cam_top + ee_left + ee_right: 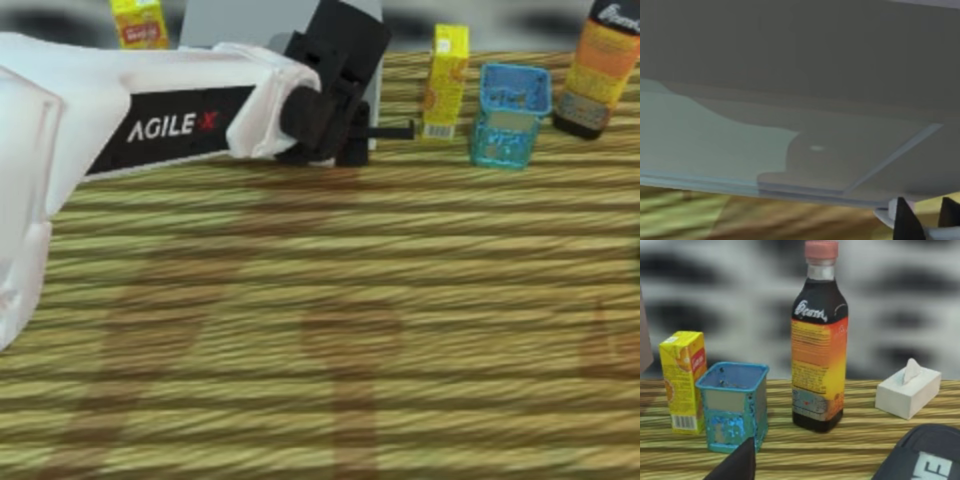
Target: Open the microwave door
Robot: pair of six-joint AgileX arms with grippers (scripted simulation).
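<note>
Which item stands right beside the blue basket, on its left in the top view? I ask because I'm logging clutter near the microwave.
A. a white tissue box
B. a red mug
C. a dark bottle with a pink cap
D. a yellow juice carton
D: in the top view the yellow juice carton stands just left of the blue basket, while the dark bottle is on its right.

rendered simulation | striped woven tabletop [400, 300] | blurred blotchy backdrop | juice carton [447, 80], sauce bottle [819, 340], tissue box [908, 390]
</note>
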